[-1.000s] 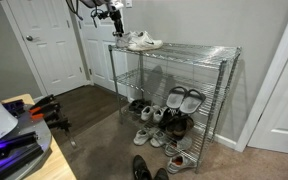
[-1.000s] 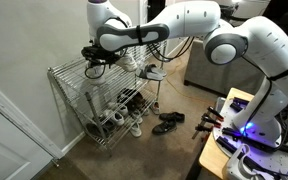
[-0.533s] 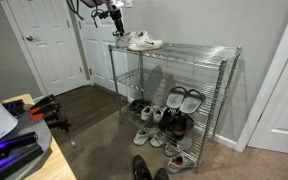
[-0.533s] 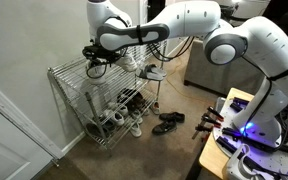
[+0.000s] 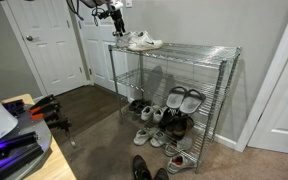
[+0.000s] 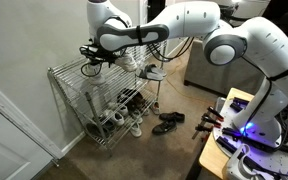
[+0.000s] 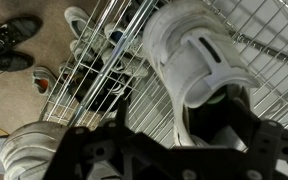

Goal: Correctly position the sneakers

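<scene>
Room: grey wall, white panelled doors (image 5: 49, 45), chrome wire-rack counter (image 5: 199, 50) against the wall.
Jaws: fully open; they hang over the counter's end.
Sneakers: pair of white low-top strap sneakers (image 5: 141, 41) on the top tier, near the jaws.
Lower tier: grey slip-ons with pale insides (image 5: 184, 98).
Floor: black shoes (image 5: 144, 168).

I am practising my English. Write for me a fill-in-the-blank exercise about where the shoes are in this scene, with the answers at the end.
1. The white strap sneakers sit on the ___ shelf of the chrome wire rack.
2. The black shoes lie on the ___, in front of the rack.
3. The grey slip-ons with pale insides are stored ___ in the rack than the sneakers.

Missing words: top; floor; lower.
</scene>
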`<state>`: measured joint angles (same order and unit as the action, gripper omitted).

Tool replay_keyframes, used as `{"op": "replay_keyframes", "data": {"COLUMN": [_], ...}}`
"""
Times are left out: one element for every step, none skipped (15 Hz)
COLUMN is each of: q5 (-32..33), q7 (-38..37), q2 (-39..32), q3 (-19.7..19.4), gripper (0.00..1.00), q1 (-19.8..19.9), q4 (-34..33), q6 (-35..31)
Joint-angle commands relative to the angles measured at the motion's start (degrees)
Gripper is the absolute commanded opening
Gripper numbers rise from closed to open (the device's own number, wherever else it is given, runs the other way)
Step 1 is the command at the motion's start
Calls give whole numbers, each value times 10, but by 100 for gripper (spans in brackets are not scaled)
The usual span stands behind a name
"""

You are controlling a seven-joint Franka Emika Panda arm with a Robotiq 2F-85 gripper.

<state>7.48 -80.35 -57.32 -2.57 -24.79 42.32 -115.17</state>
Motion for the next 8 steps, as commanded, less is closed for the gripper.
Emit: {"op": "replay_keyframes", "data": {"q5": [2, 8, 14, 21, 22, 25, 28, 30], "q7": [-37, -29, 3, 39, 54, 75, 90, 105], "q2": [-12, -11, -8, -4, -4, -2, -1, 0], "q3": [-10, -14, -12, -11, -7, -6, -6, -6], "gripper": [100, 100, 100, 100, 100, 100, 100, 100], "q1": [-3, -4, -4, -4, -2, 0, 0, 1], "q4": [-13, -10, -6, -1, -1, -1, -2, -3], "q6": [-8, 6, 29, 53, 70, 87, 99, 108]}}
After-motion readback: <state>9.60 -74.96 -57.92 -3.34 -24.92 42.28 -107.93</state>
